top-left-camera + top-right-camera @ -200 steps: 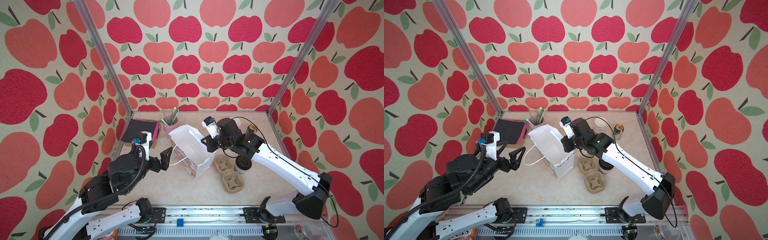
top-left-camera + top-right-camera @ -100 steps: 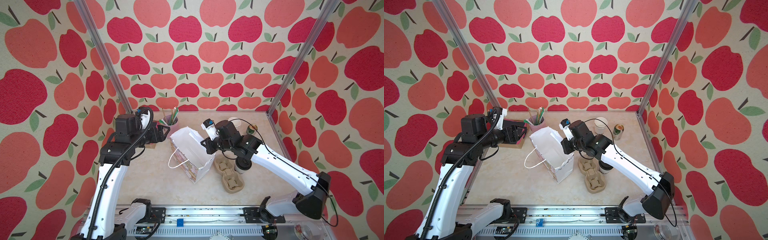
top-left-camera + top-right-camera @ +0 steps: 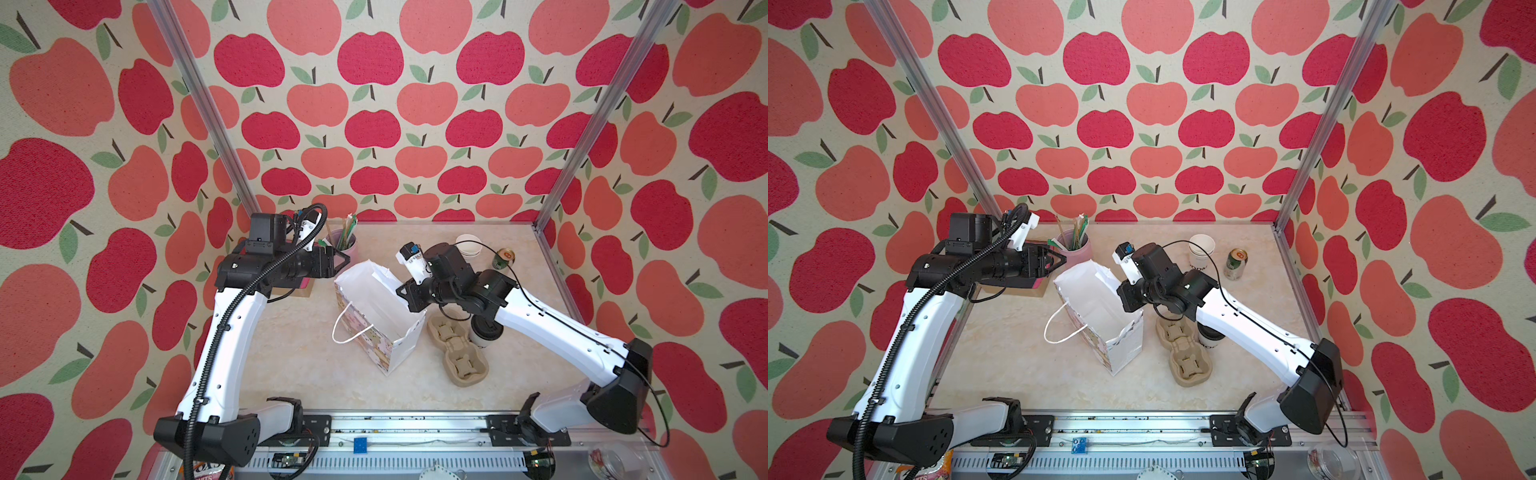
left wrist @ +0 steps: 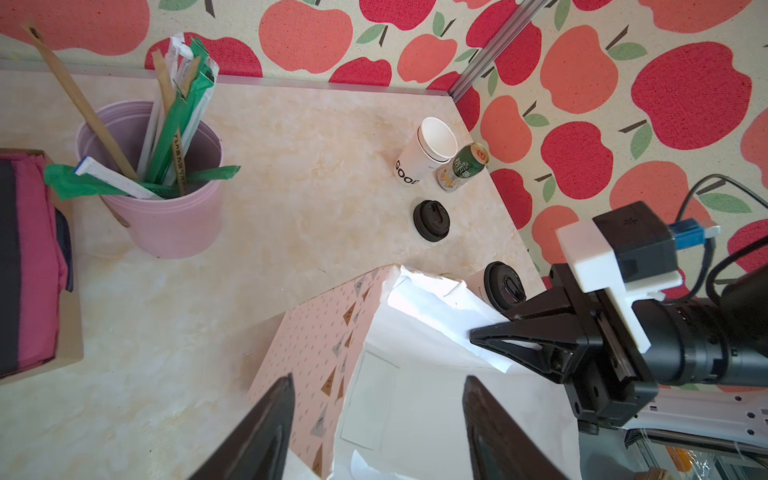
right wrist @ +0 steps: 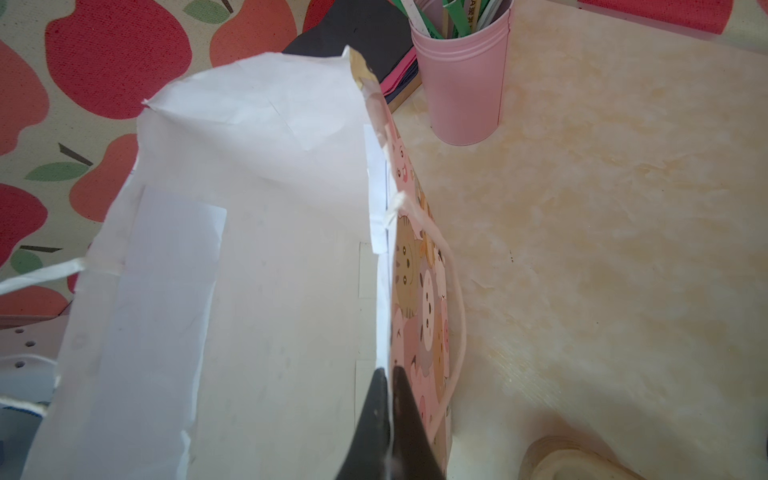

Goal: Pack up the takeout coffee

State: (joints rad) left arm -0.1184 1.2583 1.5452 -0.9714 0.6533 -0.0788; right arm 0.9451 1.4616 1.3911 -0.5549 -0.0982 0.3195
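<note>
Since a second ago, the left arm has swung from the front left of the table up to the back left. The left gripper now points at the back corner of a paper bag. Its two fingers are spread apart, close to the bag's top edge. Just behind this gripper stands a pink cup filled with wrapped straws and wooden stirrers.

The right gripper has hardly moved. Its fingers are pressed together, pinching the top edge of one side wall of the bag. The bag stands upright in the middle of the table, mouth open, white inside, with cartoon animals printed on the outside and a white cord handle hanging off the left side.

The takeout coffee, a white cup with a black lid, stands upright on the table to the right of the bag. It is just beside a brown pulp cup carrier and partly hidden under the right arm in both top views.

Near the back right corner stand a stack of white cups and a green drink can. A loose black lid lies on the table in front of them.
</note>
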